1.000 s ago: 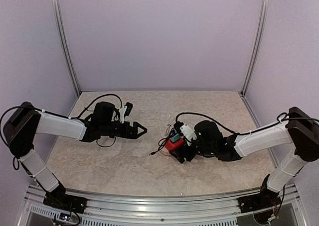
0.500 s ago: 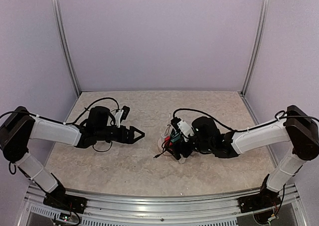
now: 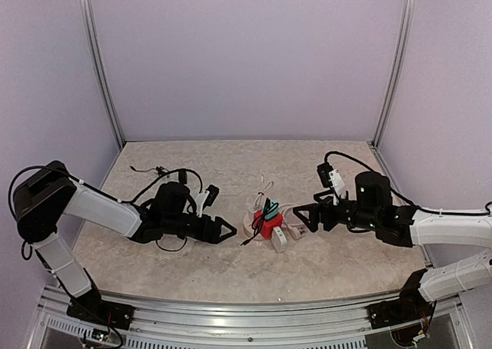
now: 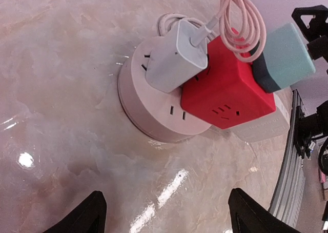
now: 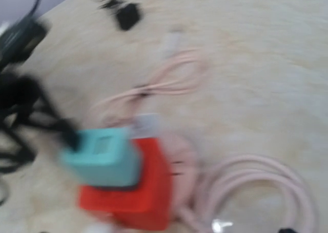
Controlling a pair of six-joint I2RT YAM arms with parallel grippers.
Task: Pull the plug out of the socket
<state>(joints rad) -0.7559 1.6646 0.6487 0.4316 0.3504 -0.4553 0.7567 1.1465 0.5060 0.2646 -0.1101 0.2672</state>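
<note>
Socket (image 4: 225,89): sitting as a red cube near the middle of the table (image 3: 346,172), between the two grippers and touched by neither.
Left gripper (image 3: 228,230): hovering low just left of the cluster, its jaws standing wide apart and gripping nothing, pointing toward the round base.
Right gripper (image 3: 298,220): facing the Socket from the right, near it but apart, its jaws spreading wide with nothing between them.
Plug (image 4: 284,58): sitting as a teal block with a dark base, pushed into the cube's upper face.
Round base (image 4: 154,107): lying flat as a white disc with outlet slots, the cube sitting on its top face.
White charger (image 4: 177,56): sitting plugged into the top of the disc, just beside the cube.
Pink cable (image 4: 241,17): running out of the charger, with a tied bundle near the cube.
White block (image 4: 261,128): lying against the cube's lower side, touching it.
Right wrist view: blurring, showing the teal and red shapes and loops of pink cable.
</note>
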